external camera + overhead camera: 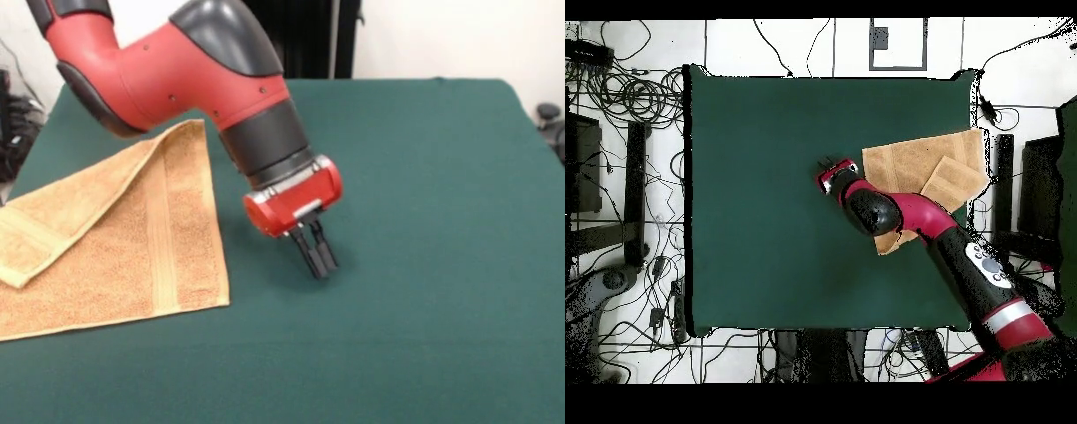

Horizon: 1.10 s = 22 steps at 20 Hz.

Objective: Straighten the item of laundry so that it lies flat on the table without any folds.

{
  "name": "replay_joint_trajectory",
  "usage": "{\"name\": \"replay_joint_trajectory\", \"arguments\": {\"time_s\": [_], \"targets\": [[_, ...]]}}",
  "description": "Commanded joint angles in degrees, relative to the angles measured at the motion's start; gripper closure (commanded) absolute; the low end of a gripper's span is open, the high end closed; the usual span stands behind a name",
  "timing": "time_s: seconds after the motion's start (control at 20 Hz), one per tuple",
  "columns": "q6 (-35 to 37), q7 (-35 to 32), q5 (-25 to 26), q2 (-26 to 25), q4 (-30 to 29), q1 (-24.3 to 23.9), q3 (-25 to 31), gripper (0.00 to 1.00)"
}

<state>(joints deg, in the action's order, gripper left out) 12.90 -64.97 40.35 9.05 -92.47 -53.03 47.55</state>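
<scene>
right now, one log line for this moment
towel: one corner folded over | end effector: shut, empty, above table beside towel | task: unfinished

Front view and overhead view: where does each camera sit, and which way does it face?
Front view: across the table from the robot, facing it; shows the red arm reaching down, the gripper shut above the table beside the cloth, the towel with one corner folded over.
Overhead view: above, looking straight down, robot base at the bottom; shows the arm crossing the towel.
Shared: table, towel, arm, gripper.
</scene>
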Motion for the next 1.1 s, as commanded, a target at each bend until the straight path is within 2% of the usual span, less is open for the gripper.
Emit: {"name": "replay_joint_trajectory", "arguments": {"time_s": [0.05,0.45,0.9,1.1], "targets": [[2.2,-10.9,-2.9,7.1,-6.0,-0.4,-5.7,1.00],[4.6,-6.5,-3.6,8.5,-7.5,-3.8,-5.2,1.00],[6.3,-5.6,-3.3,6.6,-4.1,-2.6,-7.2,1.00],[12.6,-4.8,-5.2,6.7,-1.1,-0.6,-10.5,1.00]]}}
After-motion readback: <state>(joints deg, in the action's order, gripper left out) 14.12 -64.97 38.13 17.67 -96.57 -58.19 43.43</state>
